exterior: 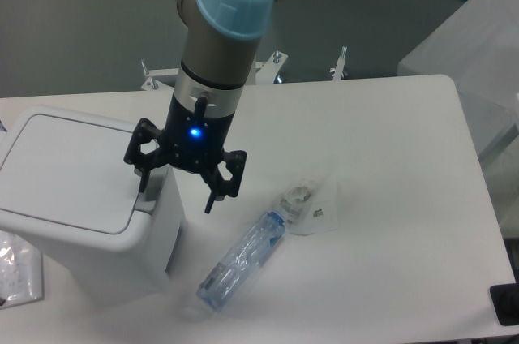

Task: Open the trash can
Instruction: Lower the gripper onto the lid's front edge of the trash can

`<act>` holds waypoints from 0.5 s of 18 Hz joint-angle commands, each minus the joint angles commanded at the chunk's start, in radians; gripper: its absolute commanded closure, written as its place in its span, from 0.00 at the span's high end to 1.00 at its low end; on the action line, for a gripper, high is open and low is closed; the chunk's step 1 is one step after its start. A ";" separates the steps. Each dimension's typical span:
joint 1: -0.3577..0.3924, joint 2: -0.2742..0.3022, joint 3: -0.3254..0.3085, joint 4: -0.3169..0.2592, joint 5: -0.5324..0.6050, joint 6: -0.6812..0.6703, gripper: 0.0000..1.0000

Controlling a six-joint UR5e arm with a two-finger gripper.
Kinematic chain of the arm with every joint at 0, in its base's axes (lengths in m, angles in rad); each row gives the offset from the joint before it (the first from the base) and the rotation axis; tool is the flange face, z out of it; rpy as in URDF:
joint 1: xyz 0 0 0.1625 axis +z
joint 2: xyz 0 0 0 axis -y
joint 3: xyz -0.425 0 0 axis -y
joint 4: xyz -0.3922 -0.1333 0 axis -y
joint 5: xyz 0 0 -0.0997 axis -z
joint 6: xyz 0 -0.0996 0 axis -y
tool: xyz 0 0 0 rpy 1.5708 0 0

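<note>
One white table (389,198) with rounded corners carries everything, spreading beneath and to all sides of the tool. One arm (223,11), grey with pale blue caps, comes down from above, its wrist nearly vertical, a small blue light glowing on it. One trash can (77,198), boxy white plastic with rounded corners, stands just left of and below the tool; its flat lid lies shut, and a grey tab shows at the lid's near corner. One black tool (177,186) hangs with its two fingers spread apart, gripping nothing, one fingertip just over that tab. One clear crushed bottle (243,259) lies on its side below and right of the tool. One crumpled clear wrapper (310,204) lies right of it.
</note>
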 joint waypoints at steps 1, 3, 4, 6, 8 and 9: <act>0.002 0.000 0.000 0.000 0.002 0.000 1.00; 0.003 0.000 0.000 0.000 0.003 0.000 1.00; 0.005 0.000 -0.002 0.000 0.003 0.005 1.00; 0.006 -0.002 -0.002 0.002 0.003 0.014 1.00; 0.006 -0.008 -0.006 0.002 0.003 0.015 1.00; 0.008 -0.008 -0.009 0.006 0.003 0.015 1.00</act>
